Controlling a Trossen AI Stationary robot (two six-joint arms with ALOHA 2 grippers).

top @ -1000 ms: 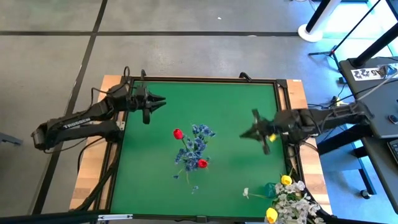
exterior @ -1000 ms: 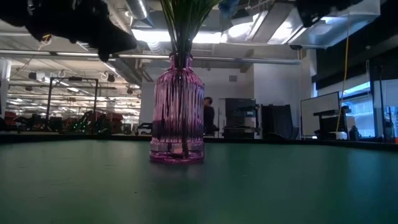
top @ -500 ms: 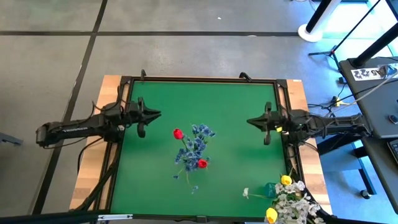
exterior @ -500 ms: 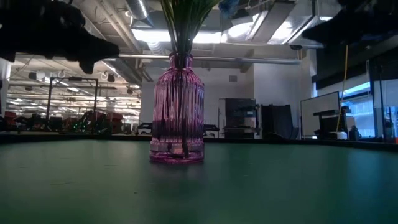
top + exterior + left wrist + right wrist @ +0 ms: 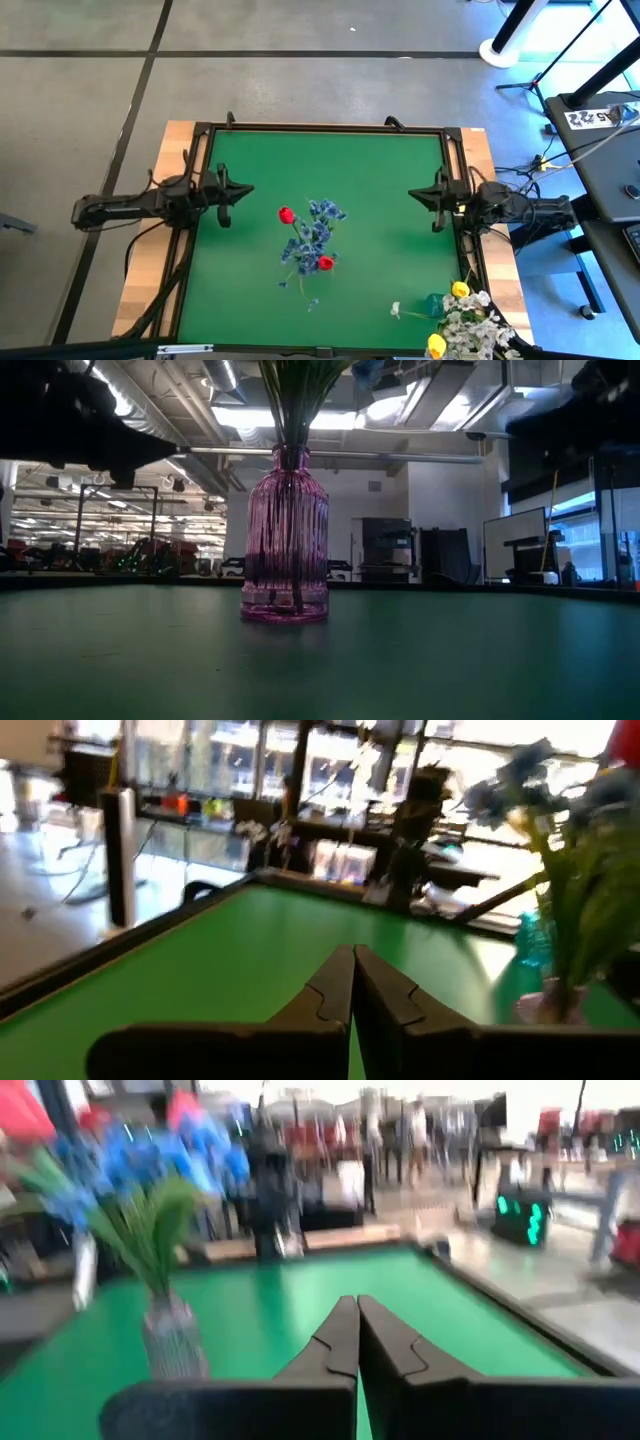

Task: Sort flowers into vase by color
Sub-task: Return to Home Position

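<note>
The desk [image 5: 380, 170] has a flat, matt green top inside a dark frame, with a pale bare wood border [image 5: 148, 290] at the left and right of the high view. The vase [image 5: 286, 540], centre of the low view, is ribbed, glossy, see-through purple. The left hand [image 5: 353, 956] and right hand [image 5: 357, 1306] look like matt black plastic. The floor [image 5: 300, 90] is smooth grey.

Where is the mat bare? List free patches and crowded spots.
Free: the mat above the red and blue flowers in the high view; the gaps between them and the left end effector and right end effector; the lower-left corner. Crowded: the centre, at the purple vase; the lower-right corner, at the blue vase of yellow and whitish flowers.
</note>
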